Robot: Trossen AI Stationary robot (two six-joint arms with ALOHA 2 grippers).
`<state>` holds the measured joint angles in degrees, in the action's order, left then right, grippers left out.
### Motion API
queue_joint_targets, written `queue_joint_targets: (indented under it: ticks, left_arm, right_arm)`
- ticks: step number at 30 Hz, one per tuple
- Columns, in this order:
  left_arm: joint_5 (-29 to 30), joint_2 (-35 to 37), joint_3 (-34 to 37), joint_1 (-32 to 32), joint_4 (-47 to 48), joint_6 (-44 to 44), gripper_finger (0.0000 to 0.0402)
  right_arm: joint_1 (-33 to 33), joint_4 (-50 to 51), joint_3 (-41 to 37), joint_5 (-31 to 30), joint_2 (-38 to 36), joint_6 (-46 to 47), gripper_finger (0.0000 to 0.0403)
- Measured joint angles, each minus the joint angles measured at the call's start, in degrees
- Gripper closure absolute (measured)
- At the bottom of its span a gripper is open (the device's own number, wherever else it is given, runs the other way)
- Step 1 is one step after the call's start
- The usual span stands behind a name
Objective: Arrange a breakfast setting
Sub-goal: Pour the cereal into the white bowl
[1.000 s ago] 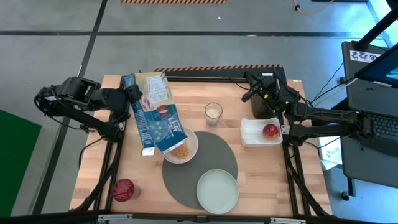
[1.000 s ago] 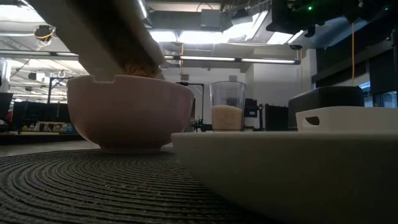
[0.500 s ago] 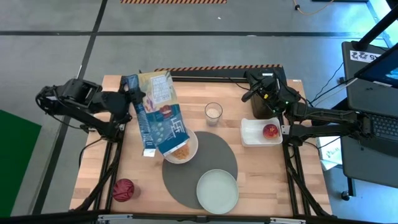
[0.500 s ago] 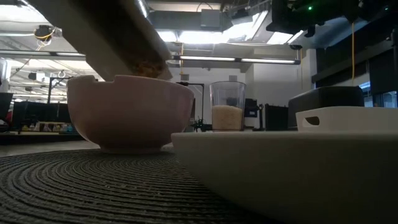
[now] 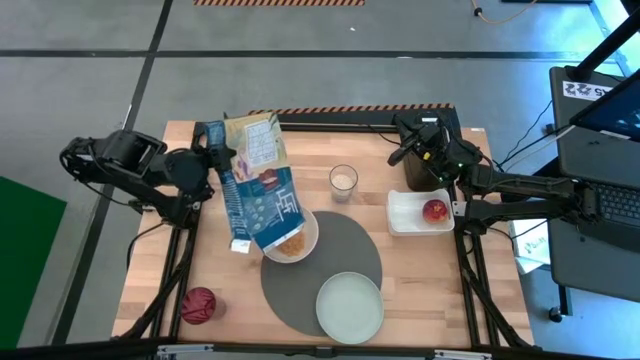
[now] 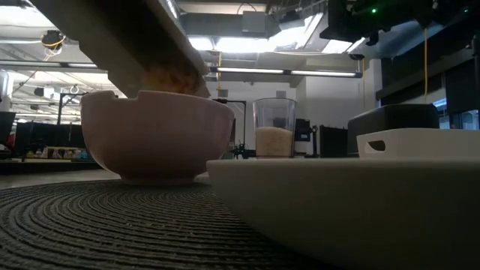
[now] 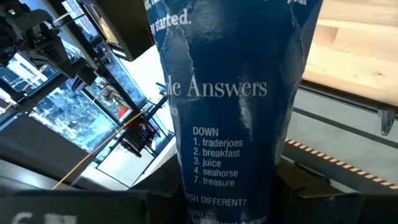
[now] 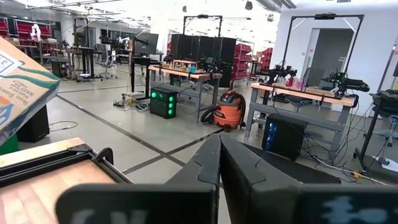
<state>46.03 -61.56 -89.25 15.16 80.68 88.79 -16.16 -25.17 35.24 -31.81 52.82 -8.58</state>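
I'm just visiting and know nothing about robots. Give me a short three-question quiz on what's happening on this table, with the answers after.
1. True or false: the left gripper holds the blue cereal box tilted over the white bowl.
2. Where does the red fruit on the right lie? A) on the pale-green plate B) in the white tray C) on the round mat
3. Fill in: the small glass stands on the bare ____, apart from the mat.

Key
1. True; cereal already lies in the bowl.
2. B; the fruit sits in the tray, close to the right gripper, whose fingers are shut.
3. Table.
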Motion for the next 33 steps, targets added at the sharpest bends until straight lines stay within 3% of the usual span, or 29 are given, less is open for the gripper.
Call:
queue_joint_targets:
  ticks: [17, 33]
  left_arm:
    - [0.14, 0.04, 0.00, 0.00, 0.11, 0.31, 0.0283]
    - [4.25, -0.48, 0.00, 2.21, -0.89, 1.81, 0.0283]
  right_arm:
    - [0.00, 0.18, 0.00, 1.49, 0.00, 0.00, 0.0393]
    - [0.00, 6.12, 0.00, 3.04, 0.00, 4.48, 0.0393]
